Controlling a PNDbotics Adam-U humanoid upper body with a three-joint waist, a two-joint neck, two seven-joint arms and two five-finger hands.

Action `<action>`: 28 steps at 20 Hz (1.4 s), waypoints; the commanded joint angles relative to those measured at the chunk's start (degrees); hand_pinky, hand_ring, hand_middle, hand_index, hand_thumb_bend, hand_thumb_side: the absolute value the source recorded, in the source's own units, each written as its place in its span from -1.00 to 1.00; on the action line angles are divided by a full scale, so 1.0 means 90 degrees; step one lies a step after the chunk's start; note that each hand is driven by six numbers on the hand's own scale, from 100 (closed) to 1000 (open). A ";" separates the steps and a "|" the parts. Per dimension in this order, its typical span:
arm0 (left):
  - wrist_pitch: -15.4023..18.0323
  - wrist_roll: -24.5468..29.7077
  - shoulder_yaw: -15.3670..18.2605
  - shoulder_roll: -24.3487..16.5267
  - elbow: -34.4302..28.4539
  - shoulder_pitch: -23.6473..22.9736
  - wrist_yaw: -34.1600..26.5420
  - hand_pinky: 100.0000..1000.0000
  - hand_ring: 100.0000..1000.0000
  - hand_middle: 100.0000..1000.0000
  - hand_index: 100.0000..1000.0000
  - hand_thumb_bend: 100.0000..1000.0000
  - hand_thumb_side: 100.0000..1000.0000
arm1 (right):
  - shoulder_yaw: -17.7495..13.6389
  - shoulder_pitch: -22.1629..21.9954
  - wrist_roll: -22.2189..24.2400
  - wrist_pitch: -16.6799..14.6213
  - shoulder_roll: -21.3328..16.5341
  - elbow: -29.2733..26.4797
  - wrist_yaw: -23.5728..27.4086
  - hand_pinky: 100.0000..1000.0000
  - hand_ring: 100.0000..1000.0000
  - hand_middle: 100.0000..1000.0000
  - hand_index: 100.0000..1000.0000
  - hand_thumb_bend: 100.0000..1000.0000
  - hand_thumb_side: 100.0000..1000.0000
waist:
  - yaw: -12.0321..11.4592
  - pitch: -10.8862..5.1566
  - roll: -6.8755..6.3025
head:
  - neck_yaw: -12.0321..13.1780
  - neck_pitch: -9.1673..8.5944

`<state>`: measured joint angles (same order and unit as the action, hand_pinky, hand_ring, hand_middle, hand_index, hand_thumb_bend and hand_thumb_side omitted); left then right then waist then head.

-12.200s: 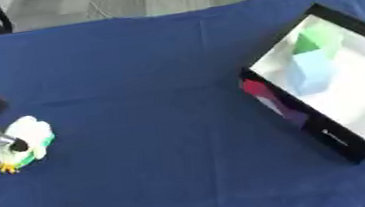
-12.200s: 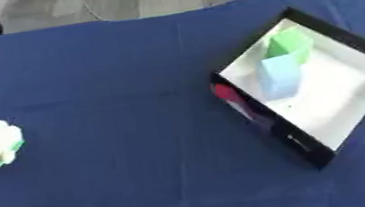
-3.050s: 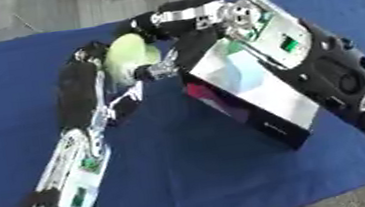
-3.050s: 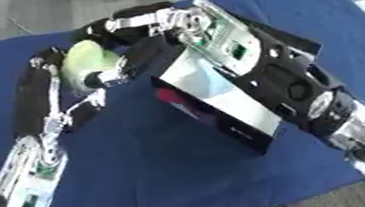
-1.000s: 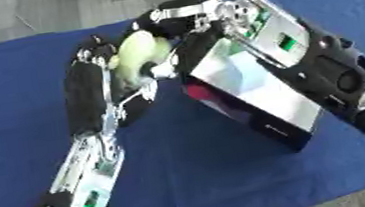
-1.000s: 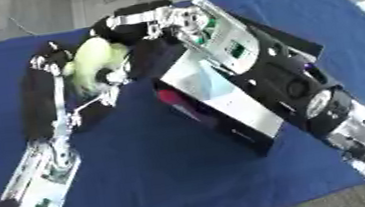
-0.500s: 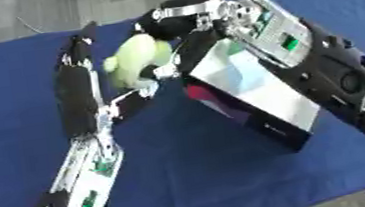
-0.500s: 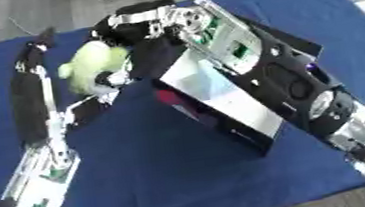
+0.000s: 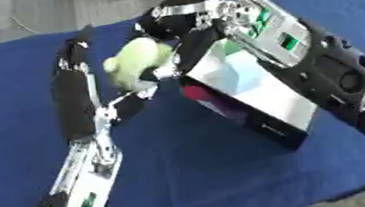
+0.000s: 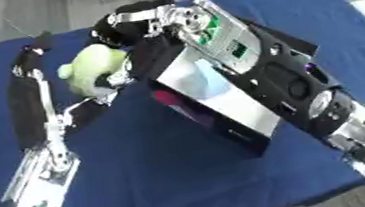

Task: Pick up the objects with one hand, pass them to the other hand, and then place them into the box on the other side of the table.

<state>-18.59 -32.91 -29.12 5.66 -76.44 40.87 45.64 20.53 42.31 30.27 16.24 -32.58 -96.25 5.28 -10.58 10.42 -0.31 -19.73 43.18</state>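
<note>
Blue cloth covers the tabletop (image 9: 231, 179). A pale green plush toy (image 9: 138, 61) is held above the cloth, towards the far left of centre, just left of the box (image 9: 257, 110). The right hand (image 9: 181, 50) reaches across from the right, over the box, and its fingers (image 9: 164, 70) curl against the toy's right side. The left hand (image 9: 130, 106) sits just left of the toy (whether its fingers are apart or together cannot be told). The box is black-walled with a white interior, lying right of centre; a light blue block (image 9: 236, 70) shows inside it, partly hidden by the right arm (image 9: 322, 62).
</note>
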 commanded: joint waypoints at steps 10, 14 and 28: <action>0.0179 0.0231 -0.0011 -0.0030 -0.0122 0.0067 0.0243 0.60 0.59 0.30 0.69 0.80 -0.44 | -0.0286 0.0110 -0.0500 -0.0068 -0.0270 -0.0087 0.0535 0.91 0.50 -0.29 0.09 -0.74 -1.00 | 0.0040 -0.0017 0.0040 | -0.0097 -0.0018; 0.0182 0.0259 -0.0001 -0.0040 -0.0108 0.0048 0.0271 0.60 0.59 0.30 0.70 0.78 -0.45 | -0.0343 0.0105 -0.0614 -0.0070 -0.0325 -0.0083 0.0607 0.91 0.50 -0.29 0.09 -0.74 -1.00 | 0.0055 -0.0019 0.0038 | -0.0123 -0.0006; 0.0085 0.0183 0.0075 -0.0172 -0.0098 -0.0075 0.0184 0.60 0.59 0.30 0.70 0.76 -0.44 | -0.0761 -0.0120 -0.1068 -0.0028 -0.0717 -0.0005 0.0854 0.91 0.51 -0.28 0.10 -0.73 -1.00 | 0.0250 -0.0110 -0.0002 | -0.0275 0.0103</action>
<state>-17.59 -31.17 -28.94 4.55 -76.44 39.64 47.49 14.91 40.51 21.30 15.99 -36.85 -96.00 12.41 -8.30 10.40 -0.33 -21.94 43.78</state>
